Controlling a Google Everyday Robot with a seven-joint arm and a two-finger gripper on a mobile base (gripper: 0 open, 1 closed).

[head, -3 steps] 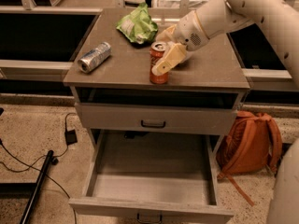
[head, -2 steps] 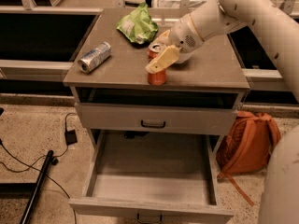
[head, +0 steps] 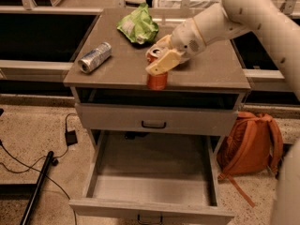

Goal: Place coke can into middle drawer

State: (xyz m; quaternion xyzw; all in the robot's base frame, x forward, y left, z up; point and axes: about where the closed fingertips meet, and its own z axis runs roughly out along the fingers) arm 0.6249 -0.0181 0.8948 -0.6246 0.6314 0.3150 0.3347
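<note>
The coke can (head: 157, 79) is red with a silver top. It stands upright at the front edge of the cabinet top (head: 211, 71). My gripper (head: 159, 62) is closing on the can's upper part, with a cream finger (head: 163, 63) across its front. The white arm reaches in from the upper right. The middle drawer (head: 152, 190) is pulled out below and in front of the can, a light-grey tray with nothing in it. Its dark handle shows at the bottom edge.
A silver-grey can (head: 95, 57) lies on its side at the top's left. A crumpled green bag (head: 138, 27) sits at the back. A closed drawer front (head: 112, 118) is above the open one. An orange backpack (head: 251, 144) stands at the right; cables (head: 28, 161) lie on the floor at the left.
My gripper has begun to close on the coke can at the front edge of the cabinet top.
</note>
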